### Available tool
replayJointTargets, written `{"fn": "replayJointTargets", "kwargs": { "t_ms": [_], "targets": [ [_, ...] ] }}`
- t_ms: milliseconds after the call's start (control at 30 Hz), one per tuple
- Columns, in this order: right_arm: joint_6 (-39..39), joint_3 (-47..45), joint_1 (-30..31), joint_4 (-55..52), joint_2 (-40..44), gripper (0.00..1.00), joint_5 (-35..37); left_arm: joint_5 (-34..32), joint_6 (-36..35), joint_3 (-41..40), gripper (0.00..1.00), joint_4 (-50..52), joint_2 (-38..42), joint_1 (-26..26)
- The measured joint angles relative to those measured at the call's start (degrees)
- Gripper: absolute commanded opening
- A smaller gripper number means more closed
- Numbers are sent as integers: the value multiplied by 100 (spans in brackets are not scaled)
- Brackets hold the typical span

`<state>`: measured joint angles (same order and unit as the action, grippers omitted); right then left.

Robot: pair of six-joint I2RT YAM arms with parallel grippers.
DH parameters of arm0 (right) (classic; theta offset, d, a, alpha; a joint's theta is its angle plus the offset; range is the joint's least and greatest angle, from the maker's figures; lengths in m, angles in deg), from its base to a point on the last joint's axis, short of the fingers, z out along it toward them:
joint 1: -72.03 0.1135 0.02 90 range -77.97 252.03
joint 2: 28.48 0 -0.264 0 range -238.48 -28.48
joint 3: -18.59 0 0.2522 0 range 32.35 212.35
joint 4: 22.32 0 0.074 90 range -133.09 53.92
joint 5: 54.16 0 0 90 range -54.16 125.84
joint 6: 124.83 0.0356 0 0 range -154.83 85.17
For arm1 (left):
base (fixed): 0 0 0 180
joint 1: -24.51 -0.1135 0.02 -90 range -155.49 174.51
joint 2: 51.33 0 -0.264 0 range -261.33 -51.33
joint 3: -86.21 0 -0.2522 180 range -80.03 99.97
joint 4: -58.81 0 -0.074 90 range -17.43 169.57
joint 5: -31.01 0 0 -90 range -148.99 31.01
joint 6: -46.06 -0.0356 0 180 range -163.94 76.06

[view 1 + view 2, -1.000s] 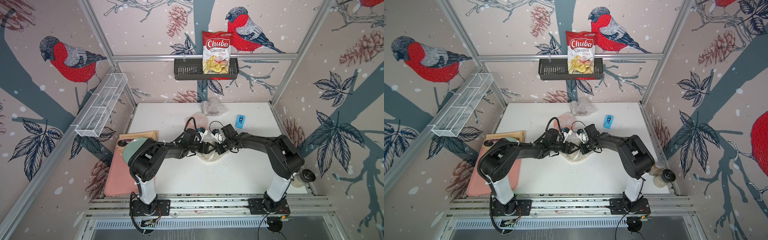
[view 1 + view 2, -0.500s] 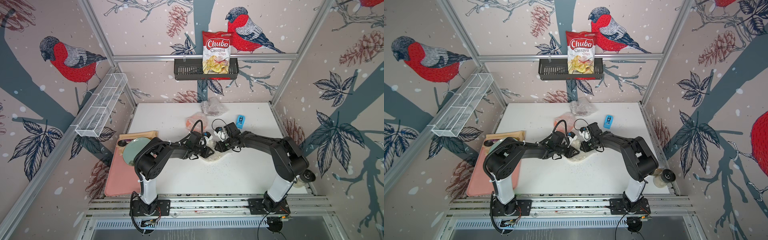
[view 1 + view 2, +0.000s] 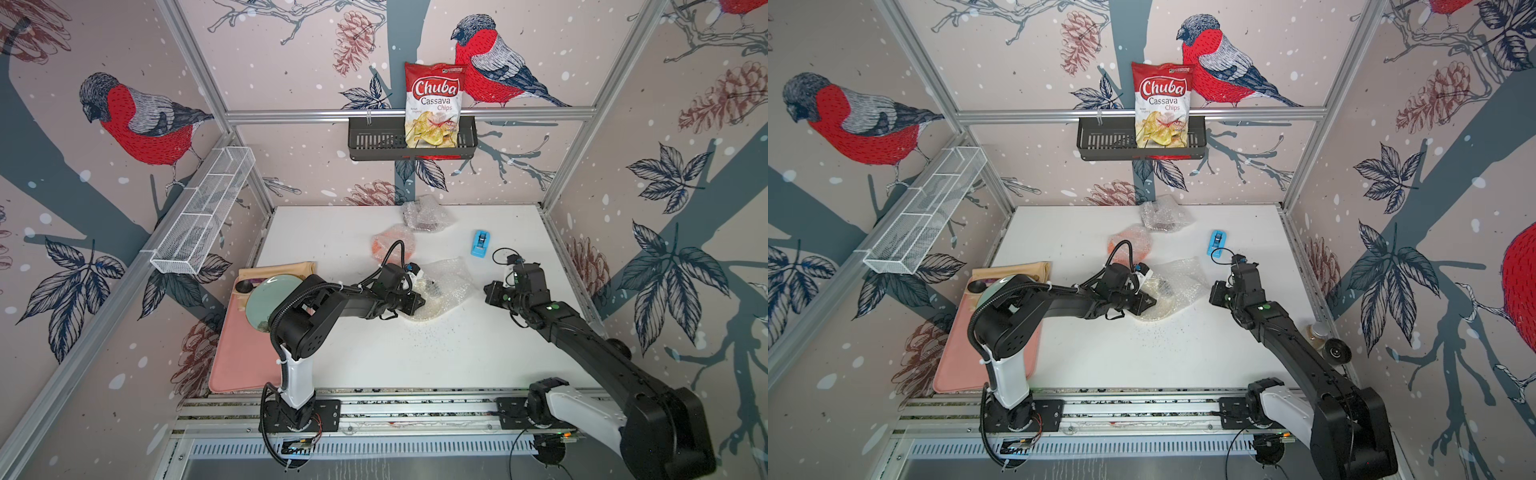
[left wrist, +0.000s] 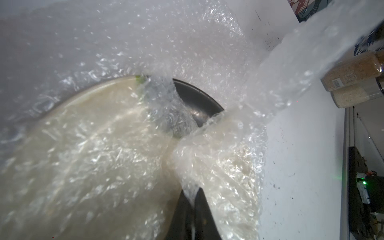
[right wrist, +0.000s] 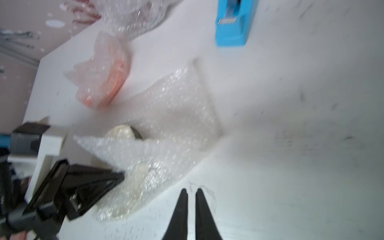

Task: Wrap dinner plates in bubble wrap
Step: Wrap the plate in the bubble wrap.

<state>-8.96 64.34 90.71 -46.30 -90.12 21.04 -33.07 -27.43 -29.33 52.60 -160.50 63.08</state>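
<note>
The left gripper pinches a fold of bubble wrap over the cream plate mid-worktop; the right gripper, fingers nearly together, hangs just beside the wrap's edge, bare worktop around it.

The only words I can read are on the crisp bag standing in the black wall basket above the bench's far edge: "Chuba" in white on red, with "Cassava Chips" beneath. A spice jar carries a barcode, its digits too blurred.
</note>
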Motion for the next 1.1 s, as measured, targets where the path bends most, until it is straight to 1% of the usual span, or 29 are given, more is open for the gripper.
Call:
{"fn": "replayJointTargets", "kwargs": {
  "t_ms": [33, 100, 133, 167, 233, 300, 333, 400, 433, 500, 533, 567, 600, 667, 733, 833, 867, 900, 933, 1000, 1033, 1100],
  "targets": [
    [2, -2, 160, 105, -155, 9, -295, -2, 11, 0, 5, -2, 0, 0],
    [-4, 240, 579, 315, -732, 6, -870, -2, 22, 0, 4, -4, 0, 0],
    [-7, 407, 726, 428, -1019, 5, -1016, -9, 26, 0, 4, -2, 0, 0],
    [46, 651, 881, 634, -1436, 0, -1121, -17, 70, 2, 3, -4, 0, 0],
    [380, 1012, 1021, 1025, -2173, 0, -1069, -33, 109, 2, 3, -7, 0, 0],
    [826, 1237, 1054, 1213, -2767, 0, -728, -52, 114, 0, 3, -17, 0, 0],
    [1036, 1340, 1054, 1207, -2979, 2, -577, -59, 131, -2, 3, -20, 0, 0],
    [1353, 1545, 977, 1204, -3320, 14, -208, -70, 162, -33, 2, -52, 13, 2],
    [1473, 1585, 890, 1215, -3394, 23, -68, -92, 173, -55, 2, -74, 24, 2],
    [1655, 1550, 577, 1211, -3429, 43, 131, -133, 282, -111, 2, -114, 59, 4],
    [1694, 1478, 422, 1213, -3375, 56, 190, -155, 280, -131, 1, -131, 70, 4],
    [1773, 1390, 284, 1167, -3261, 67, 260, -168, 295, -144, 1, -144, 74, 4],
    [1744, 1290, 173, 1069, -3064, 73, 267, -170, 306, -146, 1, -155, 74, 4],
    [1556, 1172, 52, 898, -2688, 80, 256, -177, 317, -138, 1, -149, 70, 4],
    [1307, 1038, -144, 752, -2369, 84, 249, -175, 328, -107, 1, -140, 50, 4],
    [1043, 627, -614, 579, -2232, 91, 232, -177, 420, -48, 1, -109, 17, 4],
    [953, 476, -752, 575, -2243, 92, 116, -184, 424, -28, 0, -90, 9, 4],
    [883, 387, -846, 723, -2208, 91, -37, -188, 437, -15, 0, -81, 2, 4],
    [826, 299, -881, 848, -2232, 90, -131, -190, 450, -7, 0, -76, -2, 4],
    [745, 166, -957, 1274, -2317, 85, -551, -190, 463, 0, 0, -81, -11, 4],
    [726, 105, -960, 1471, -2376, 81, -745, -190, 470, 0, 0, -81, -11, 4],
    [730, -9, -940, 1941, -2588, 67, -1272, -190, 562, -15, 0, -107, -13, 4]
  ]
}}
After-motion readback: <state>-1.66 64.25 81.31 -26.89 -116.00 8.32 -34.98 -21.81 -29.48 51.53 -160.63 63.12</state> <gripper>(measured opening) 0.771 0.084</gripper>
